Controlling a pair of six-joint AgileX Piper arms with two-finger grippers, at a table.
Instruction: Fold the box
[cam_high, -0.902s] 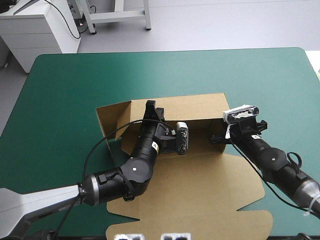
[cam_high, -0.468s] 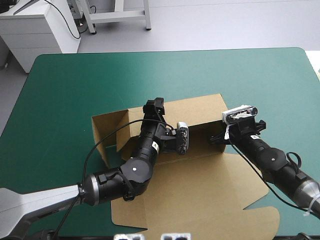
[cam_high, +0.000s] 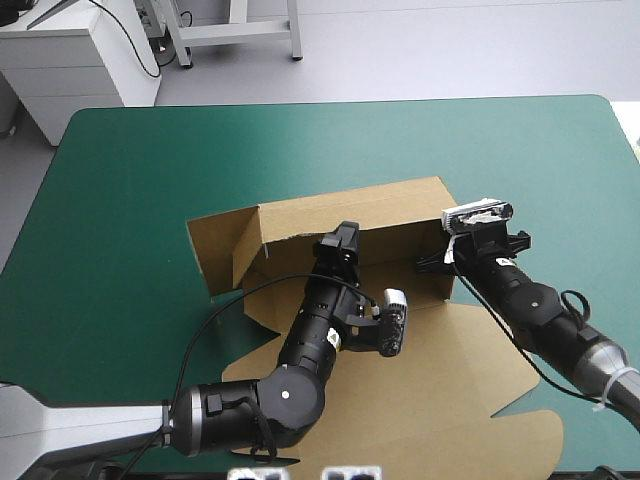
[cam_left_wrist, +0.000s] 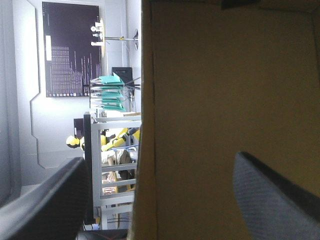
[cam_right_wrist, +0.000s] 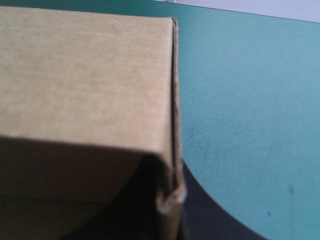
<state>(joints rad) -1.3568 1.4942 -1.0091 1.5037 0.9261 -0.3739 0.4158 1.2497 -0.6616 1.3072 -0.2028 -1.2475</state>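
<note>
box (cam_high: 350, 205) wall raised, right gripper (cam_high: 435, 263) half hidden

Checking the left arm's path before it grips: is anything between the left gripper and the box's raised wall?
Nothing visible stands between them. The left gripper is right at the box. In the left wrist view the raised wall's edge stands between its open fingers, and no other object shows in that gap.
</note>
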